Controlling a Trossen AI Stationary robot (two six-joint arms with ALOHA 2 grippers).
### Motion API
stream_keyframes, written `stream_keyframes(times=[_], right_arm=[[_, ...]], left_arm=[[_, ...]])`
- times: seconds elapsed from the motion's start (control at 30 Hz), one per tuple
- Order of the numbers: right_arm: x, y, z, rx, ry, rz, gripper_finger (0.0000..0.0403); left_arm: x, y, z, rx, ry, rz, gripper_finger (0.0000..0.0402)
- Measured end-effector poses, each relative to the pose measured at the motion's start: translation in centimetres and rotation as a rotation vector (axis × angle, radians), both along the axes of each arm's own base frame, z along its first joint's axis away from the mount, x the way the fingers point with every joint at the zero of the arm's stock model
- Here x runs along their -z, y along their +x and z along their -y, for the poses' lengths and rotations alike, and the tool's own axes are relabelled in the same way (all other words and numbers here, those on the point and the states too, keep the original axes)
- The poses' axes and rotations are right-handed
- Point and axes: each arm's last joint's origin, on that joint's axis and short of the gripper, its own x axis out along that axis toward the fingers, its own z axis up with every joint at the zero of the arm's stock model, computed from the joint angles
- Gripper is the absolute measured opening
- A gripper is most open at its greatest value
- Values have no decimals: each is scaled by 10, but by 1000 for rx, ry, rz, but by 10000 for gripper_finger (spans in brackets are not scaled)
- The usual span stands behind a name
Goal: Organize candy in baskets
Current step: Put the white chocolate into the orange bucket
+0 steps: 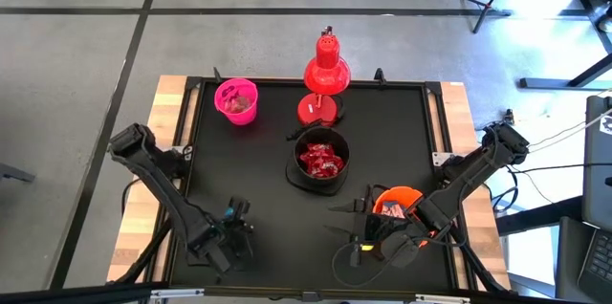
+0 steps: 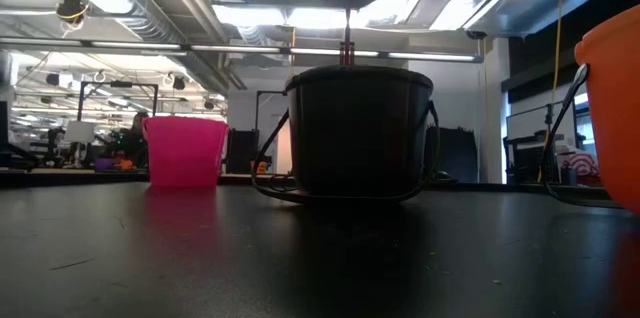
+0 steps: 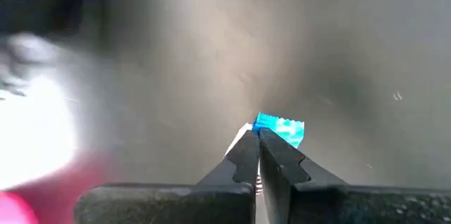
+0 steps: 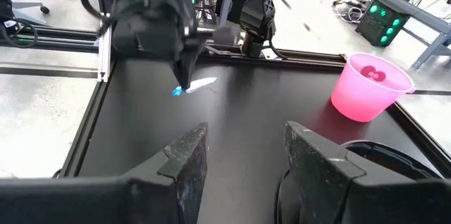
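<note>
With our left gripper (image 3: 257, 134) fingers closed on 1 blue candy (image 3: 280, 128), we next must carry it to a basket, while our right gripper (image 4: 243, 150) waits open.

A grey concrete floor (image 1: 239, 46) crossed by dark lines surrounds the black-topped table (image 1: 258, 189) with its pale wooden edges. Level across the table, an open ceiling shows pipes and ducts (image 2: 150, 8) with bright strip lights (image 2: 330, 18). Cluttered desks (image 2: 70, 153) stand far behind.
</note>
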Motion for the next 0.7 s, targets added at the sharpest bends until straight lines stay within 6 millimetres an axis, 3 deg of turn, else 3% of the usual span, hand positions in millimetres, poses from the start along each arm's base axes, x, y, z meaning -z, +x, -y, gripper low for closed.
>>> stream_keyframes(times=[0.17,0.37,0.53,0.7], right_arm=[[0,2,1,14,9,13,184],[16,28,10,67,4,9,184],[31,52,18,165,-79,41,184],[38,68,21,283,-175,119,184]], left_arm=[[-45,11,4,10,99,191,1],[-86,24,2,11,216,410,1],[-111,35,-10,-218,231,638,0],[-121,44,-23,-380,205,778,0]])
